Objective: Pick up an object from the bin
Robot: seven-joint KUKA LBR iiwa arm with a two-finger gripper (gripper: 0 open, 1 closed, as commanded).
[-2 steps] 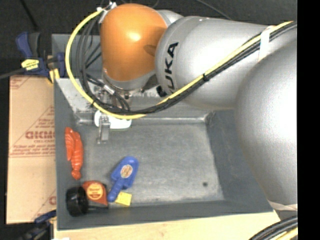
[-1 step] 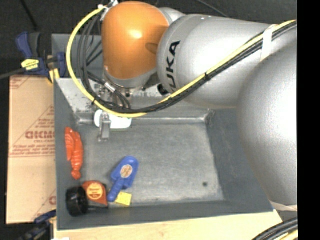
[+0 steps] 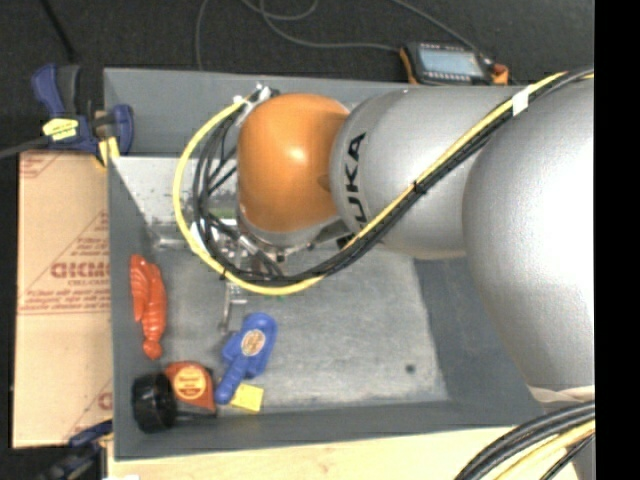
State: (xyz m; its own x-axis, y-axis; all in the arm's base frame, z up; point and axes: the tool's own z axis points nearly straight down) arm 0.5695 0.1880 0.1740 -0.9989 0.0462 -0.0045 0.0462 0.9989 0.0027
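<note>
The hand (image 3: pixel 232 310) hangs low in the grey bin (image 3: pixel 400 318), just above a blue toy (image 3: pixel 247 356) at lower left. I cannot tell whether the hand is open or closed. An orange toy (image 3: pixel 149 303) and a tape measure (image 3: pixel 188 381) lie nearby.

Bin (image 3: pixel 430 298) floor from ctr to 12 o'clock sits under arm (image 3: pixel 450 188); arm cut off at 3 o'clock edge. Gripper (image 3: pixel 232 313) mostly tucked under orange wrist cover (image 3: pixel 285 158). Small yellow bit (image 3: pixel 248 398) at 7 o'clock: kind unclear. Label on round orange item (image 3: pixel 190 381) next to it too small to read.
</note>
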